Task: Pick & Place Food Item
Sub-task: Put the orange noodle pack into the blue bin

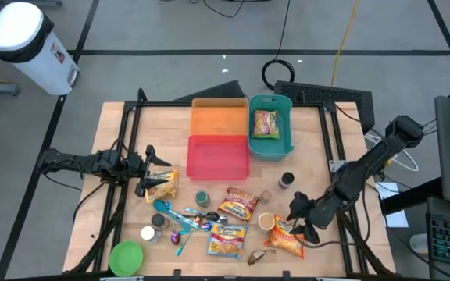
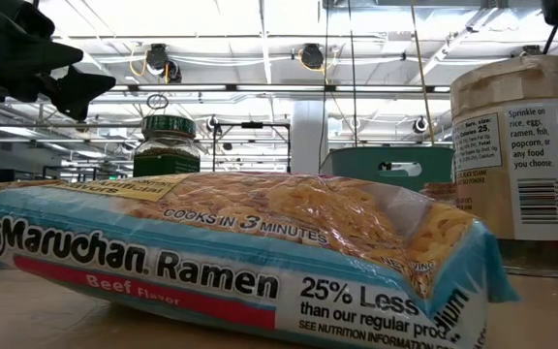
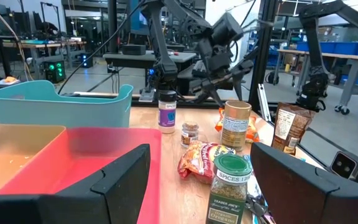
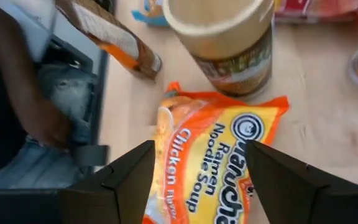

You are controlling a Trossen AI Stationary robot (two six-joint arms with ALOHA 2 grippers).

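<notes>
Right gripper (image 4: 197,168) above orange chicken ramen packet (image 4: 213,162) near worktop (image 1: 319,176) front edge, jaws apart astride it, left gripper (image 1: 148,173) by another noodle packet (image 1: 162,185), jaws apart.

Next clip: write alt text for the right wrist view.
The right end effector, fingers apart, hangs over an orange chicken ramen packet lying flat on the wooden table. A tan-lidded jar stands just beyond the packet, with a brown pouch beside it.
</notes>
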